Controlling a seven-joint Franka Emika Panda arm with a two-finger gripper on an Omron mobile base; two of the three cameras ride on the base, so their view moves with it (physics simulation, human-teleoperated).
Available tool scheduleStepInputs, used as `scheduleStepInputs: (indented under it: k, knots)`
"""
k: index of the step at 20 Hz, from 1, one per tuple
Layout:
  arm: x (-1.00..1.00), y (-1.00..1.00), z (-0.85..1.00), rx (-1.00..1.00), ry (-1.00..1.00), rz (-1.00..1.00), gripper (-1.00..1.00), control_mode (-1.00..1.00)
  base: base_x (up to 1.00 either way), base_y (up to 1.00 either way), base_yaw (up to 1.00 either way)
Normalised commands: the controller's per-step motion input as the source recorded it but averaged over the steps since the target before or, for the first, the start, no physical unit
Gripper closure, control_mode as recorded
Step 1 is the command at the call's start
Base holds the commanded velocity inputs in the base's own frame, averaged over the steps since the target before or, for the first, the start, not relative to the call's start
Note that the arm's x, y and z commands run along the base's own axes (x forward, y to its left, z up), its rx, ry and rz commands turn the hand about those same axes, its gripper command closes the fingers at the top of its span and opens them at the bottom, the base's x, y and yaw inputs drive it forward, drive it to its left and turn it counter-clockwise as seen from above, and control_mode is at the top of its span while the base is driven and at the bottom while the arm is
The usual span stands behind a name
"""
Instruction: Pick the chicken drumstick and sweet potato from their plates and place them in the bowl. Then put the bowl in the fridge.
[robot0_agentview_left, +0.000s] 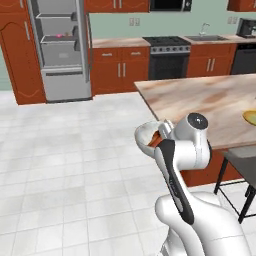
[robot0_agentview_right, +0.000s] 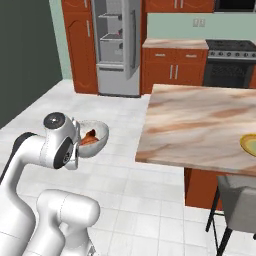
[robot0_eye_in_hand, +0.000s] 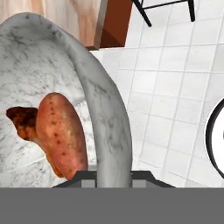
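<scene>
The white arm (robot0_agentview_left: 175, 165) is folded back close over its base, elbow bent, wrist level. Its gripper (robot0_eye_in_hand: 113, 176) is clamped on the bowl (robot0_eye_in_hand: 105, 113) rim, one finger on each side of it.

Even, bright rendered light, soft faint shadows, no glare, slightly coarse low-resolution edges.

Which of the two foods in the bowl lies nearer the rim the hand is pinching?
The sweet potato, the orange-red chunk; the brown chicken drumstick lies beyond it.
</scene>
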Motion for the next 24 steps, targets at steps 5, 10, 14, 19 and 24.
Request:
scheduleStepInputs:
  k: [5, 10, 14, 19, 24]
  knots:
    - [0.00, 0.00, 0.00, 0.00, 0.00, 0.00, 1.00, 1.00, 0.49, 0.80, -0.09]
    - [0.00, 0.00, 0.00, 0.00, 0.00, 0.00, 1.00, 1.00, 0.63, 0.78, -0.02]
    - [0.00, 0.00, 0.00, 0.00, 0.00, 0.00, 1.00, 1.00, 0.71, 0.68, -0.06]
    - [0.00, 0.00, 0.00, 0.00, 0.00, 0.00, 1.00, 1.00, 0.75, 0.65, -0.06]
    - [0.00, 0.00, 0.00, 0.00, 0.00, 0.00, 1.00, 1.00, 0.80, 0.58, -0.07]
